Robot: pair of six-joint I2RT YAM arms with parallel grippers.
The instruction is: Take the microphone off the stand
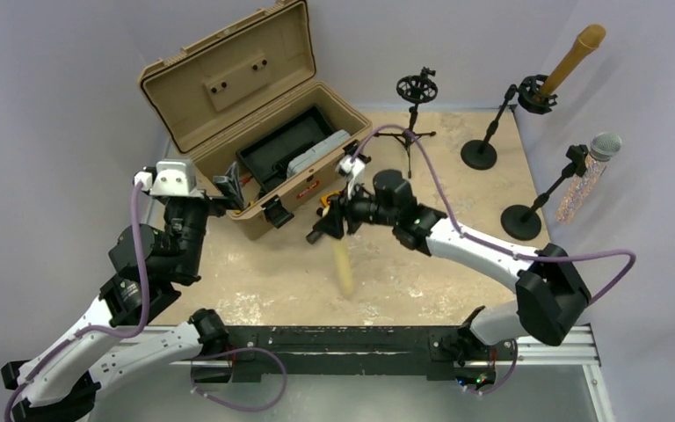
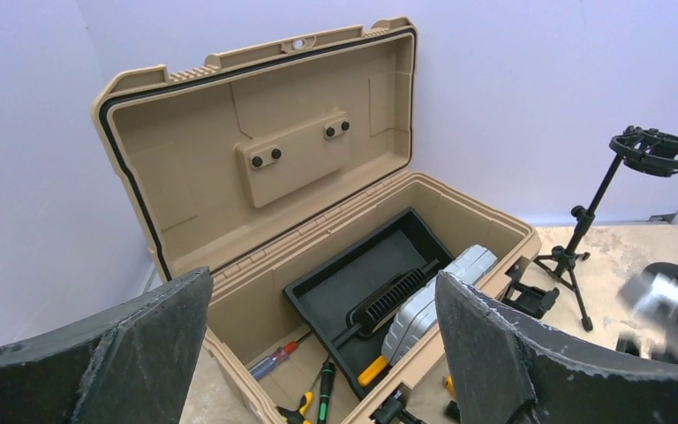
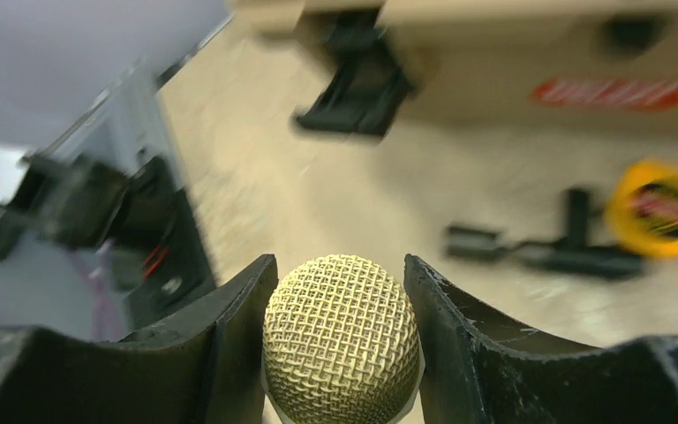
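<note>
A gold-mesh microphone point(image 3: 342, 340) is being clamped between the right gripper's point(image 3: 340, 265) jaws. The left gripper's point(image 2: 322, 276) jaws are being held wide apart, empty. Beyond them an open tan toolbox point(image 2: 185, 168) is being faced, with screwdrivers point(image 2: 274, 360) nearest, then a black tray point(image 2: 353, 274) and a grey case point(image 2: 433, 296).

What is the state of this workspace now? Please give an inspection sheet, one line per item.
Surface: beige table, mottled.
Job's things: gold microphone gripped by the head in the right pincer; tripod stand, holder empty.
Clutter: open toolbox holding tools; yellow tape measure; tan microphone and silver microphone, each on its own stand.
Pincers: left pincer open, empty; right closed on the microphone.
Cables: purple cables along both arms.
Surroundings: pale walls.
</note>
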